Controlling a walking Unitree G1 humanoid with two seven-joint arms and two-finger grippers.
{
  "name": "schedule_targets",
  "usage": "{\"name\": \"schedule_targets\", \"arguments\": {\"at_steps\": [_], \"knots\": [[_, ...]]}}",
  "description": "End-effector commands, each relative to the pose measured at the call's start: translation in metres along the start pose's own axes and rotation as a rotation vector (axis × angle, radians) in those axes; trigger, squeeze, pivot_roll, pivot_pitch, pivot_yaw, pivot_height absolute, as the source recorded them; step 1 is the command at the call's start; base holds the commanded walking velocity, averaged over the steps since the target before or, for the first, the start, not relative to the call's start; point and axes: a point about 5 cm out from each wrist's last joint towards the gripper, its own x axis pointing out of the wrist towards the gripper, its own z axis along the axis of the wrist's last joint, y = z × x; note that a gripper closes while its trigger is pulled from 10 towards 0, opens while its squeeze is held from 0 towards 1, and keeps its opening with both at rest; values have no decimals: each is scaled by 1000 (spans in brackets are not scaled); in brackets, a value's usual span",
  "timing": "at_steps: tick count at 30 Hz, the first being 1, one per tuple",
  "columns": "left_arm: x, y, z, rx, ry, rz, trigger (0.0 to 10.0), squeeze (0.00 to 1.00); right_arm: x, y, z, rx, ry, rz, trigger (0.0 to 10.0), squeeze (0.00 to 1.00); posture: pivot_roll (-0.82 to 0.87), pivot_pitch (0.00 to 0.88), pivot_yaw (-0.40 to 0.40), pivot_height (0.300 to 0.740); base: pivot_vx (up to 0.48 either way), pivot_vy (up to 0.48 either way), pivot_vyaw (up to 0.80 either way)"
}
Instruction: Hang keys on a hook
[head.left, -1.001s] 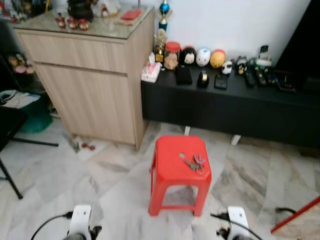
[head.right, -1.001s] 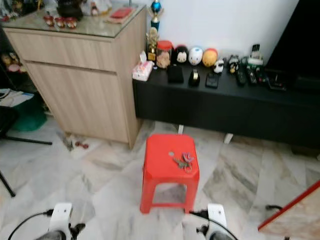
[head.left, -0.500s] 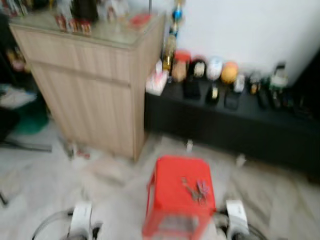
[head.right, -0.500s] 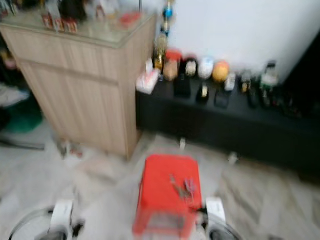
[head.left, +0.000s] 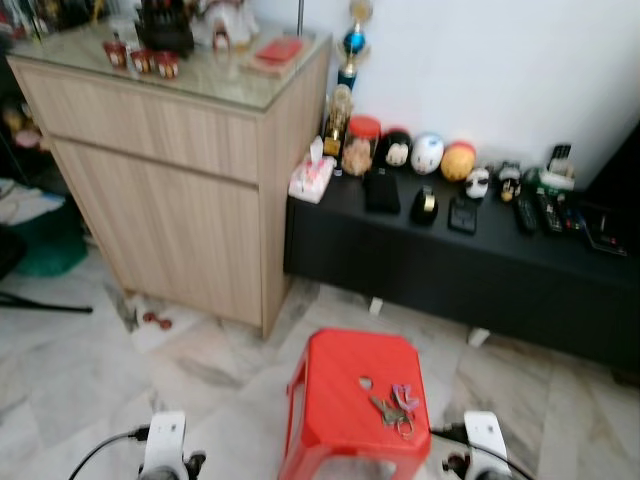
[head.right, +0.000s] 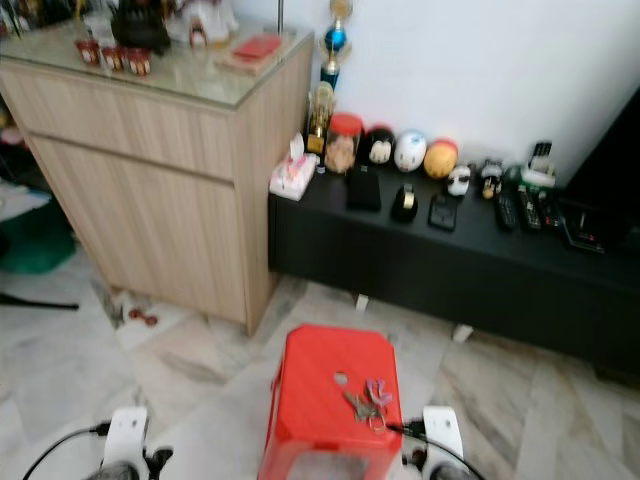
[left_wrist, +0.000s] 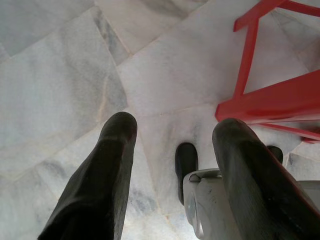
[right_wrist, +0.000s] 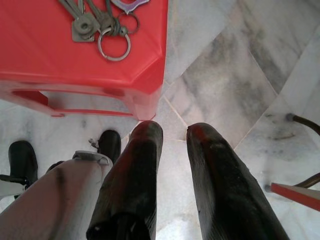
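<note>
A bunch of keys (head.left: 392, 405) with a pink tag lies on top of a red plastic stool (head.left: 335, 395) right in front of me; the key ring (right_wrist: 114, 46) lies near the stool's edge. My right gripper (right_wrist: 173, 132) hangs beside the stool, lower than its seat, over the floor. Its fingers are a narrow gap apart and hold nothing. My left gripper (left_wrist: 172, 135) hangs open over the marble floor on the stool's other side, its fingers wide apart. Both white forearms (head.left: 163, 445) show at the bottom of the eye views.
A wooden cabinet (head.left: 170, 190) stands at the back left, with small items on its glass top. A low black bench (head.left: 450, 260) along the white wall carries figurines, jars and remotes. My feet (left_wrist: 186, 160) stand on the marble floor. The metal legs of a piece of furniture stand to my right.
The camera has moved closer, so the stool and keys sit lower in the picture and the cabinet top shows more. The blur of half a second ago is gone. The keys lie as before.
</note>
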Motion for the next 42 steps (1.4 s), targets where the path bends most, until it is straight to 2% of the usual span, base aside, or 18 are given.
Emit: {"name": "schedule_targets", "arguments": {"at_steps": [1,4,7,11,18,21,24,27,29,34,35,36,40,42], "knots": [[0,-3,-3,-17,2,-3,10000,0,0,-4,3,26,-21,-15,10000,0,37,0,-120,740,0,0,0],[-1,-2,-2,-41,-32,7,10000,0,0,-3,3,57,-48,-28,10000,0,41,0,-113,740,0,0,0],[-3,1,-2,-99,-90,38,10000,0,0,-1,0,166,-64,-37,10000,0,48,0,-95,740,0,0,0],[-3,6,-2,-43,-95,16,10000,0,0,2,-3,162,-51,-34,10000,0,56,0,-70,740,0,0,0],[-5,15,-5,-11,-83,29,10000,0,0,7,-7,200,-51,-38,10000,0,18,0,-18,740,0,0,0],[-6,17,-4,-13,-113,35,10000,0,0,8,-6,224,-73,-47,10000,0,14,0,-17,740,0,0,0],[-7,17,-2,-18,-156,54,10000,0,-1,7,-4,204,-99,-44,10000,0,21,0,-24,740,0,0,0],[-10,18,0,-39,-245,101,10000,0,-2,5,0,136,-147,-43,10000,0,28,0,-39,740,0,0,0],[-12,18,1,-74,-289,104,10000,0,-2,4,3,129,-181,-48,10000,0,27,0,-44,740,0,0,0],[-15,16,5,-83,-371,81,10000,0,-4,2,7,122,-236,-50,10000,0,19,0,-45,740,0,0,0],[-26,17,17,-57,-519,89,10000,0,-4,1,7,130,-255,-43,10000,0,11,0,-52,740,0,0,0],[-31,16,22,-50,-576,90,10000,0,-5,1,8,121,-262,-40,10000,0,11,0,-52,740,0,0,0],[-38,14,28,-45,-636,76,10000,0,-5,1,9,110,-286,-35,10000,0,13,0,-54,740,0,0,0],[-47,10,32,-60,-696,57,10000,0,-7,0,11,110,-322,-34,10000,0,6,0,-55,740,0,0,0]]}}
